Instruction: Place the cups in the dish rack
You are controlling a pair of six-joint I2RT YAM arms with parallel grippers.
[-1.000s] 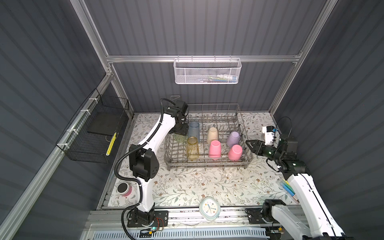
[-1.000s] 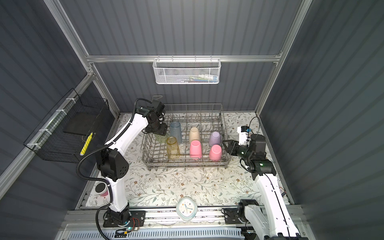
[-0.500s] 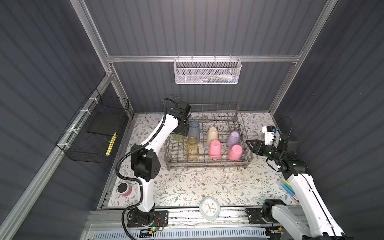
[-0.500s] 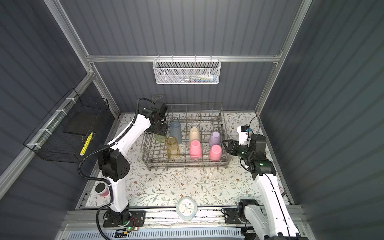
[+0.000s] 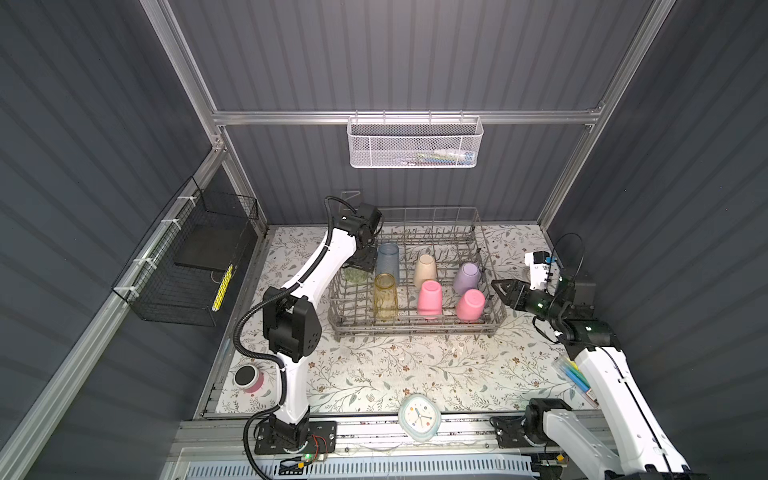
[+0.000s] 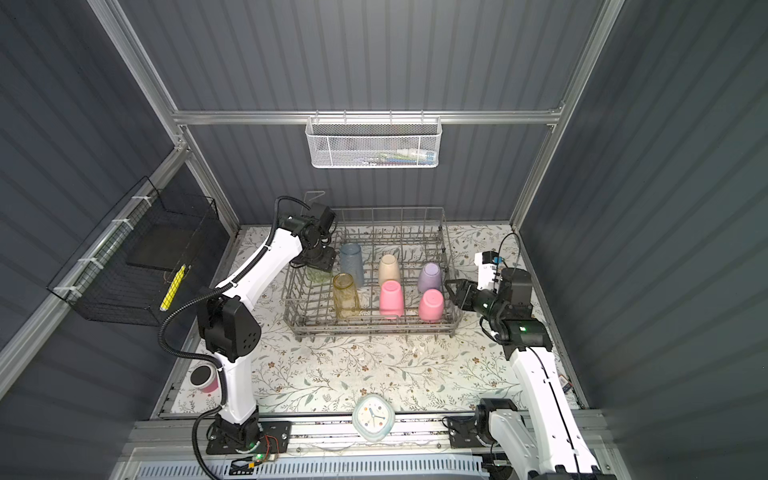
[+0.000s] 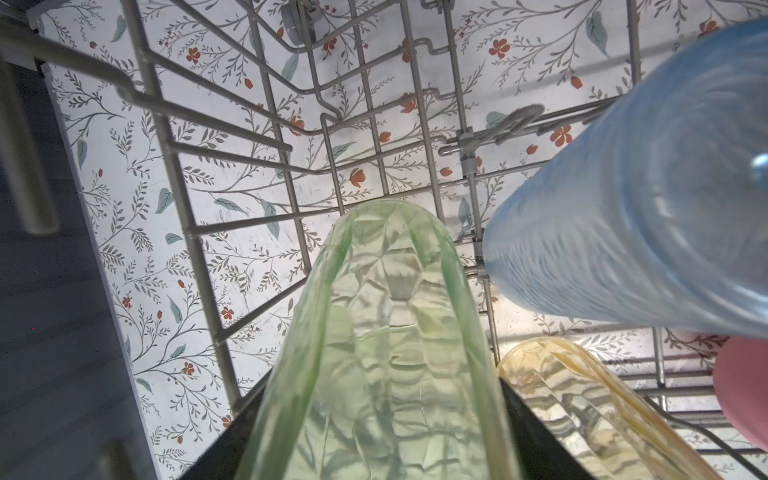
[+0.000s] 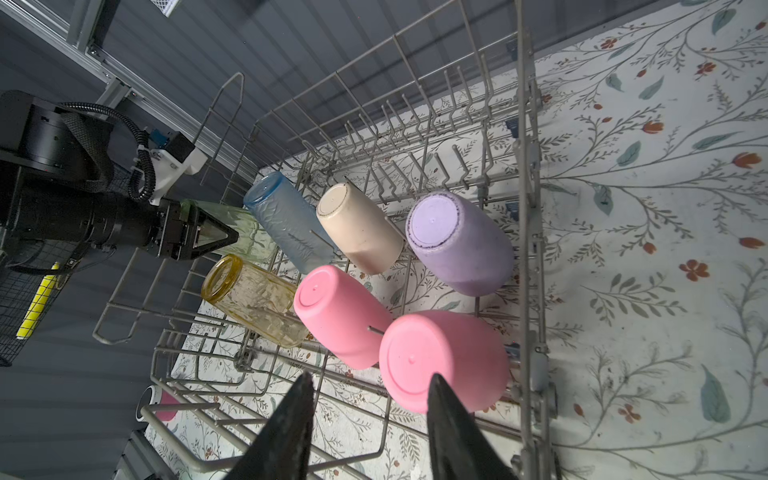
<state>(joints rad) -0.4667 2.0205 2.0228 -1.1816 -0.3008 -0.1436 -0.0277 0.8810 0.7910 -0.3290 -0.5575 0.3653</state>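
Note:
The grey wire dish rack (image 5: pixel 415 328) (image 6: pixel 374 330) stands mid-table. Upside down on its tines are the blue (image 5: pixel 387 259), yellow (image 5: pixel 384 297), beige (image 5: pixel 424 270) and lavender (image 5: pixel 467 277) cups and two pink cups (image 5: pixel 429 298) (image 5: pixel 470 305). My left gripper (image 5: pixel 360 266) (image 7: pixel 380 390) is shut on the translucent green cup (image 5: pixel 354 275) (image 7: pixel 390 311), low inside the rack's back left part beside the blue cup (image 7: pixel 623 232). My right gripper (image 5: pixel 500 291) (image 8: pixel 368 382) hangs open and empty at the rack's right wall, near a pink cup (image 8: pixel 444 361).
A white mesh basket (image 5: pixel 415 143) hangs on the back wall and a black wire basket (image 5: pixel 191 257) on the left wall. A short pink cylinder with a black top (image 5: pixel 248 377) sits front left. A clock (image 5: pixel 417 422) lies at the front edge, coloured pens (image 5: pixel 575 374) at the right.
My left arm has shifted slightly to the right, with the green cup still in its grip. The right gripper has not moved.

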